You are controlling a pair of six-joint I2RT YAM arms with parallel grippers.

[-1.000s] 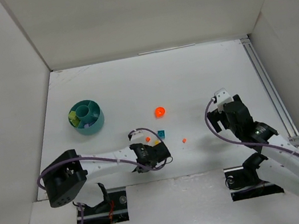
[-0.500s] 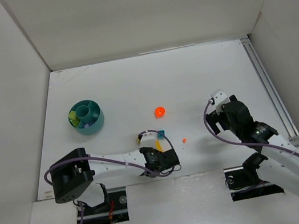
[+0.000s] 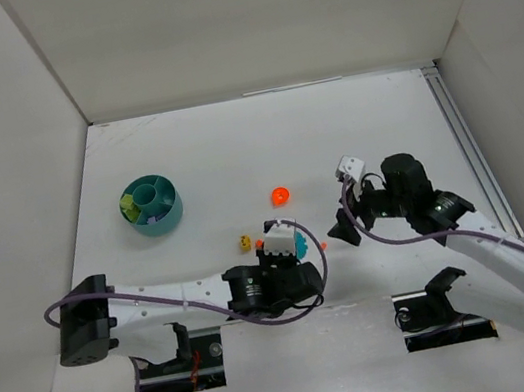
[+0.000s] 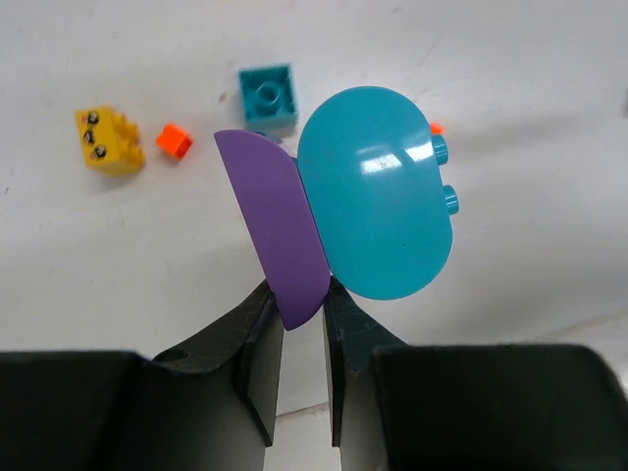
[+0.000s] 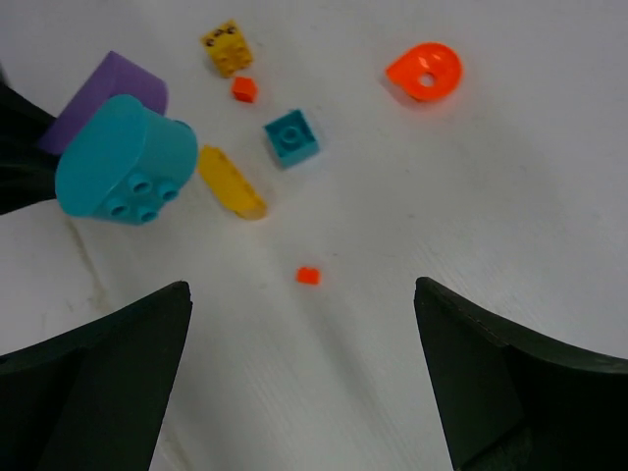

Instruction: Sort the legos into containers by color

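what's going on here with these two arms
The left gripper is pinching a purple piece with a rounded teal piece stuck to it. The right gripper hangs wide open above the loose legos: an orange round piece, a small teal block, a yellow curved piece. The teal dish, with a few pieces in it, sits off to the left.

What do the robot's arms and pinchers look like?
Both arms are smooth white tubes joined by chunky black joints. The left arm and the right arm each have a thin purple cable looping along them. A small white box sits near each wrist. The left gripper and the right gripper each have two flat black fingers.
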